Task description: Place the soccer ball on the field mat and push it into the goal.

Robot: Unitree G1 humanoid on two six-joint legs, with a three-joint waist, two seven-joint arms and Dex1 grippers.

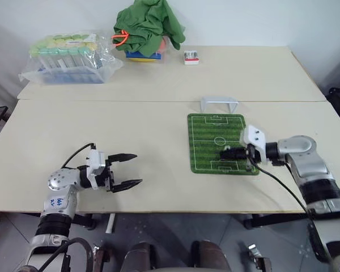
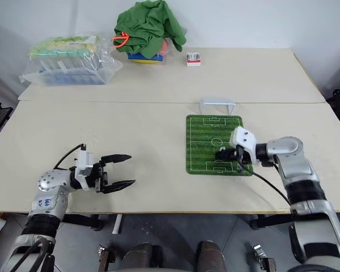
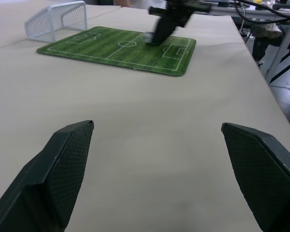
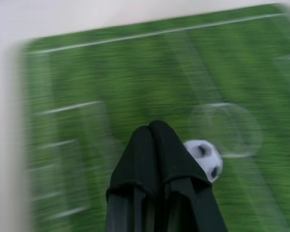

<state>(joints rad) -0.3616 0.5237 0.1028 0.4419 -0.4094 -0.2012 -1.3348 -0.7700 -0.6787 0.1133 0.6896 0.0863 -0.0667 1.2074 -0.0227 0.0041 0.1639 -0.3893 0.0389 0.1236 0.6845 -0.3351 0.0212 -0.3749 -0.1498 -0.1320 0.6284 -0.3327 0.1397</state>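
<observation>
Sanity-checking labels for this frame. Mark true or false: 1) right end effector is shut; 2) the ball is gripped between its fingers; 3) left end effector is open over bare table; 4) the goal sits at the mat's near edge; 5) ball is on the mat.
1) The right end effector is shut: true.
2) False: the tiny white ball with black patches lies beside the closed fingers, not between them.
3) The left end effector is open over the beige table: true.
4) False: the small light-grey plastic goal frame stands at the far edge of the flat green striped field mat.
5) True.
</observation>
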